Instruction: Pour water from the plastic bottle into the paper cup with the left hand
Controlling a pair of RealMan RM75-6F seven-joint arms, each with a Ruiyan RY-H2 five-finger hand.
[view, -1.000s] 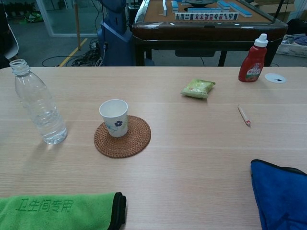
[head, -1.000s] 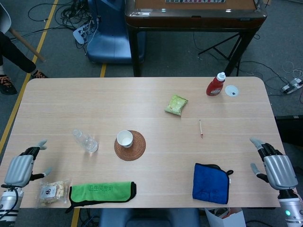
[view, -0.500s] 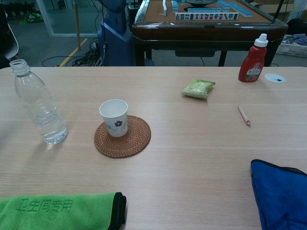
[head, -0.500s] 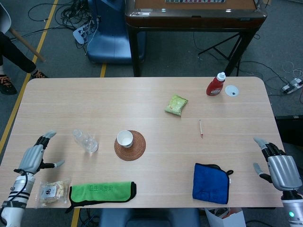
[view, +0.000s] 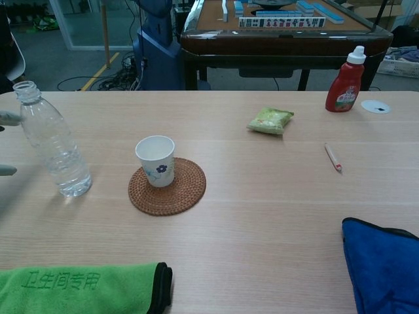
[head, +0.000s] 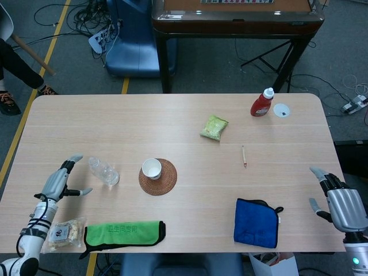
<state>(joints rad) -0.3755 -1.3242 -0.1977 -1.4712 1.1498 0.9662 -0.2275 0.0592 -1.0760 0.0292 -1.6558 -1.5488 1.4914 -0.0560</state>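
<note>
We find the plastic bottle (view: 51, 139) standing upright and uncapped on the table (head: 172, 121), left of centre, with water in its lower part. The paper cup (view: 156, 160) stands just to its right, upright and apparently empty, on the left part of a round woven coaster (view: 167, 185). Bottle and cup are near each other but not touching.

The left hand (head: 60, 181) sits just left of the bottle, fingers spread and thumb held apart, holding nothing. In the chest view only its fingertips (view: 8, 118) show at the frame edge, close to the bottle but not touching it. The right hand (head: 339, 204) is over the far right edge of the table, fingers apart, empty, well away from the work.

We judge the step in hand to be the approach for the grasp; no pour has begun. The next move calls for the left hand to close around the bottle body, lift it, carry the mouth over the cup and tilt it. As the bottle is uncapped and looks thin-walled, a hard squeeze could spill water, and the light cup could be knocked over.

Elsewhere we note a green cloth (head: 123, 233) and a snack packet (head: 62, 233) at the near edge, a blue cloth (head: 257, 221), a pencil (head: 244, 156), a green sachet (head: 214, 127) and a red bottle (head: 261, 103).
</note>
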